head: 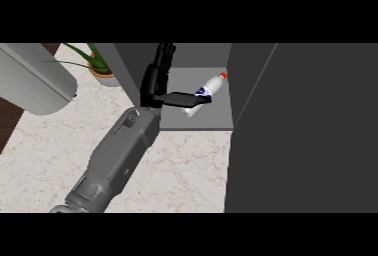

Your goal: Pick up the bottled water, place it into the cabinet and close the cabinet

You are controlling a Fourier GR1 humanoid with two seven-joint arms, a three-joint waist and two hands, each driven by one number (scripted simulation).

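Observation:
The bottled water (pixel 212 87), pale with a blue label and a red cap, lies tilted on the grey shelf inside the open cabinet (pixel 207 122), cap toward the back right. My left hand (pixel 156 80) reaches into the cabinet along its left wall, fingers stretched straight toward the back. Its thumb (pixel 186 99) sticks out to the right and lies across the bottle's lower half, hiding part of it. No fingers curl round the bottle. My right hand does not show.
The cabinet's dark door (pixel 303 130) stands open and fills the right side. A potted plant (pixel 100 64) and a large grey rounded body (pixel 33 77) sit at the back left. Marble counter (pixel 44 150) stretches left of my forearm.

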